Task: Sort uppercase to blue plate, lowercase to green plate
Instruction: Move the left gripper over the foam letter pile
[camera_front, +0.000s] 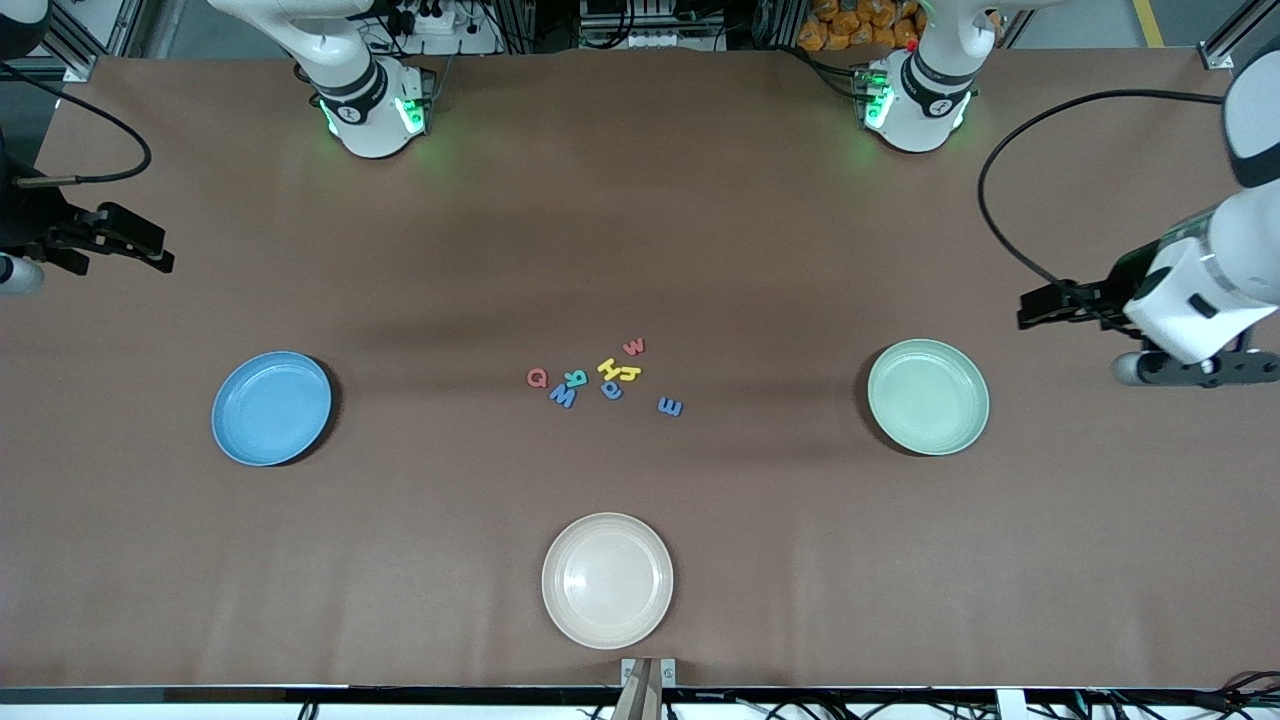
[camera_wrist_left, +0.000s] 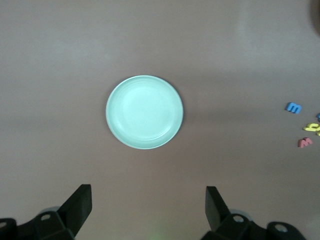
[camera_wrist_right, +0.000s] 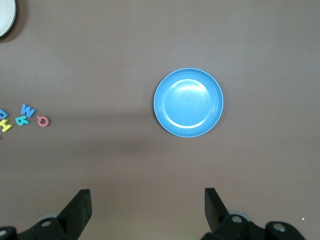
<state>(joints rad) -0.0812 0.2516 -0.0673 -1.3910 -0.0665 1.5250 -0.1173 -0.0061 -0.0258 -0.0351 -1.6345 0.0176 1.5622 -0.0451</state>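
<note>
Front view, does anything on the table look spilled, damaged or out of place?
Nothing looks spilled or damaged. The letters lie jumbled in a loose cluster mid-table, some turned at odd angles, none sorted yet. The blue plate, green plate and white plate sit flat. Both claws are open at the table's ends.

We see a plain brown table (camera_front: 640, 220). The blue plate (camera_front: 271, 407) is sky blue, the green plate (camera_front: 928, 396) pale mint, and a third plate (camera_front: 607, 579) cream-white, all unpatterned. Among the foam letters, the Q (camera_front: 537, 377) and small w (camera_front: 634, 347) are red, the H (camera_front: 609, 367) and a small letter (camera_front: 629, 374) yellow, the R (camera_front: 575, 379) teal, the W (camera_front: 563, 396), a (camera_front: 611, 390) and a three-pronged letter blue
</note>
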